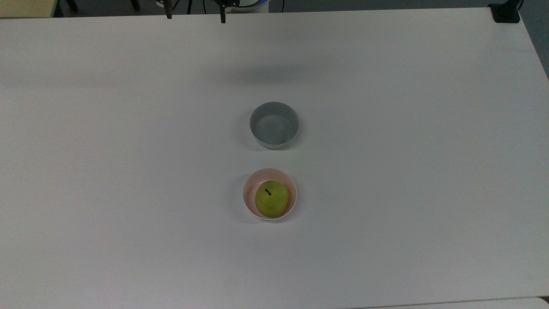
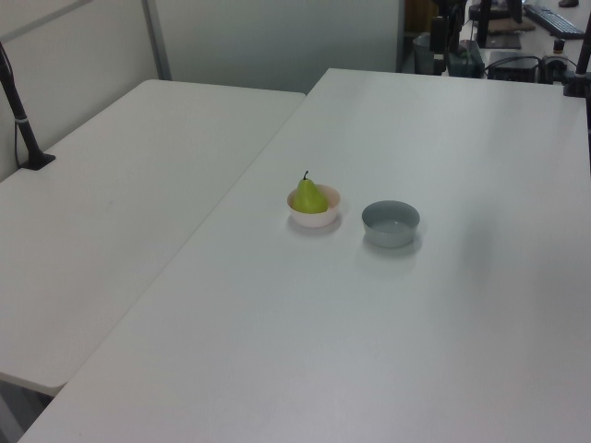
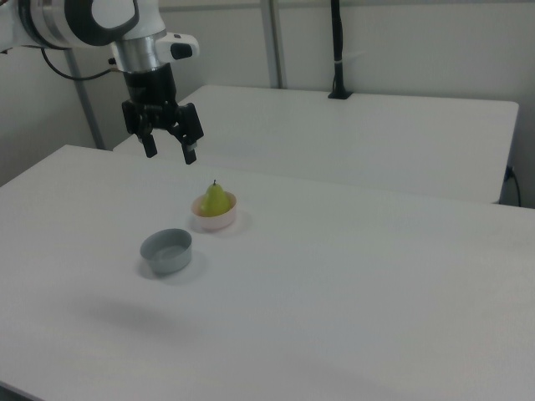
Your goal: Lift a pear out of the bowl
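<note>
One pear sits stem-up in the pink bowl; I hold my gripper high, jaws apart, ready to descend.

Grey-blue bowl upright on white table, nothing inside, approx centre in top view. 2nd white table butts against 1st along the left view's left. Black pole clamped at 2nd table's far edge in right view. Black clamp at 1st table's top-right corner in top view.
</note>
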Robot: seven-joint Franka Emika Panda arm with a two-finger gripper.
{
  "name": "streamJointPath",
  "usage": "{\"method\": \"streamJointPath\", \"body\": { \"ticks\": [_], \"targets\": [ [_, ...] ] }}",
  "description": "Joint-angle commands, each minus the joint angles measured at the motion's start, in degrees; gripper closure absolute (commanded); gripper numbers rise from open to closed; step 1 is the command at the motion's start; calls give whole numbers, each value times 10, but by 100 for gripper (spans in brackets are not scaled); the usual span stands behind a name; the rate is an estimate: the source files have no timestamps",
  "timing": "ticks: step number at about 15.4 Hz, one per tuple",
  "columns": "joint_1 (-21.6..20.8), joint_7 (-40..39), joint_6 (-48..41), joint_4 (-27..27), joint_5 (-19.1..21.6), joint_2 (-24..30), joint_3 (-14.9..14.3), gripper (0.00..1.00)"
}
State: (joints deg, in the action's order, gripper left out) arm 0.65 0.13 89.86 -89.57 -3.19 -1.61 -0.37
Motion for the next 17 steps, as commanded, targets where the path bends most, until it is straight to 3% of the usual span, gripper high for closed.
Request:
{"method": "streamJointPath", "body": {
  "ticks": [1, 13, 17],
  "targets": [
    [3, -15, 0, -11, 7, 6, 3, 0],
    [3, -20, 2, -13, 8, 6, 3, 0],
    [7, -66, 1, -13, 10, 6, 3, 0]
  ]
}}
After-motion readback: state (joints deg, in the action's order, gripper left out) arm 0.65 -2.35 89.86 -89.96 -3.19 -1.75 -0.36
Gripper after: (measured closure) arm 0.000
